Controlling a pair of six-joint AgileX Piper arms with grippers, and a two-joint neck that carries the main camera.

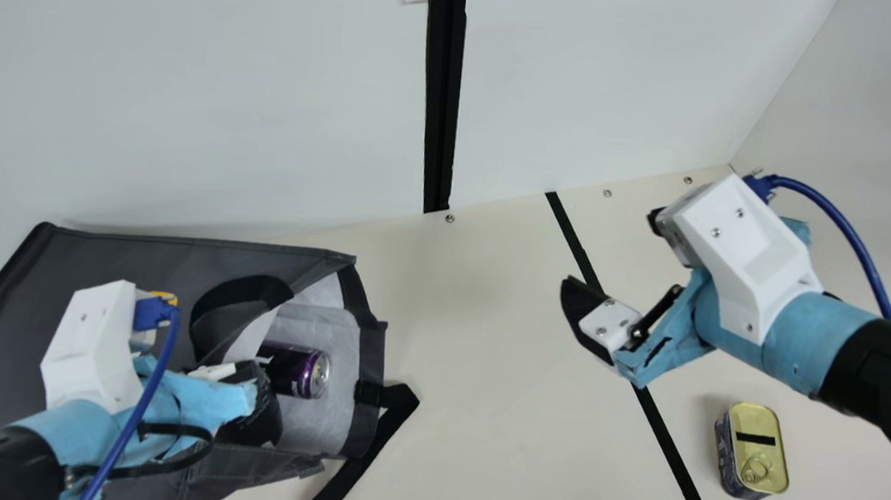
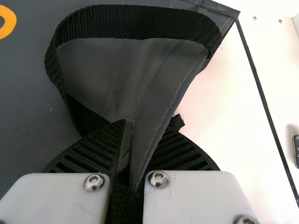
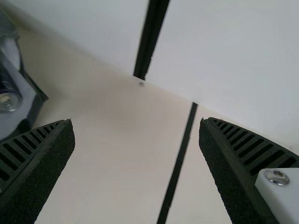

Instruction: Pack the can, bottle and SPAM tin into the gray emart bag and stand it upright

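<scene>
Bag pinched between left fingers | right fingers spread | SPAM tin outside them

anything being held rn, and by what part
The left gripper holds the gray bag by the rim of its open mouth, beside a black handle. The right gripper is open and empty.
</scene>
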